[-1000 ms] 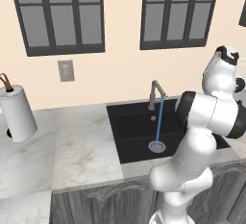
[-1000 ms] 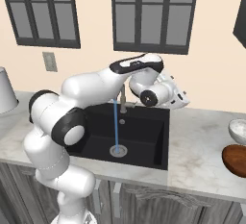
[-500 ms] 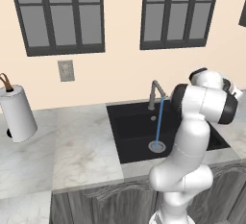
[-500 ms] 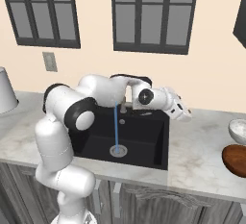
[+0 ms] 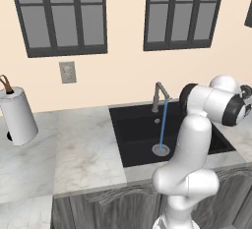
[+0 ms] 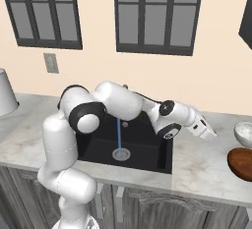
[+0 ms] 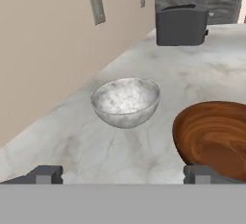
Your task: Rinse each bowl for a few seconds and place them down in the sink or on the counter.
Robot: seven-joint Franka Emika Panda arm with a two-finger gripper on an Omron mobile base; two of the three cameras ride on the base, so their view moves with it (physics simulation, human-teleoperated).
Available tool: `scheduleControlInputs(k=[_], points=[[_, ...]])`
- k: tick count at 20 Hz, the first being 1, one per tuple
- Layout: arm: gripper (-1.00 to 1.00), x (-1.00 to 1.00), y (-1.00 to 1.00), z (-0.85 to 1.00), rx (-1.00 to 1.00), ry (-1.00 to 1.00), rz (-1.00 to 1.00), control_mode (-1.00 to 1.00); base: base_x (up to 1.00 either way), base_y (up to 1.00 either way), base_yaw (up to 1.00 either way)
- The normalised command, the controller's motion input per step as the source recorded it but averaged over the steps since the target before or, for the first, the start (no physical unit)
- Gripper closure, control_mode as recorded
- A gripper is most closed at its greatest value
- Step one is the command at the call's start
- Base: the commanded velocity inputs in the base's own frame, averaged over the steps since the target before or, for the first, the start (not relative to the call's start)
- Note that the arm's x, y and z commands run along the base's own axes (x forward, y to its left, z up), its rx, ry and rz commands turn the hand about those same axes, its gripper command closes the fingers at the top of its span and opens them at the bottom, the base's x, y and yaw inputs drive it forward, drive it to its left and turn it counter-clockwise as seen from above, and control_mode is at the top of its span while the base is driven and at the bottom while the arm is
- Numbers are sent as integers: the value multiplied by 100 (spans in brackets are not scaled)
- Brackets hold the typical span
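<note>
While over the counter [image 7: 120, 146], gripper [image 7: 122, 175] open near brown bowl [image 7: 216, 134].

White arm [image 6: 118, 102], dark joints

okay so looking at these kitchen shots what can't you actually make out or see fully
- Brown bowl: the hand view's right edge cuts it off; in the right base view, that picture's right edge cuts it.
- Grey bowl: the right base view's edge cuts it.
- Sink: in the left base view the arm covers its right part.
- Dark appliance at the counter's far end: a toaster, seen only in the hand view.
- Gripper: open; the fingertips barely rise into the hand view.
</note>
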Motion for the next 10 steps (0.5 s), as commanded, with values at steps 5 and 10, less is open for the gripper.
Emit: scheduleControlInputs(k=[5, 10], points=[[-100, -5, -34, 72, 10, 11, -8, -100, 0, 0, 0], [-100, 0, -32, 56, 10, 10, -8, -100, 0, 0, 0]])
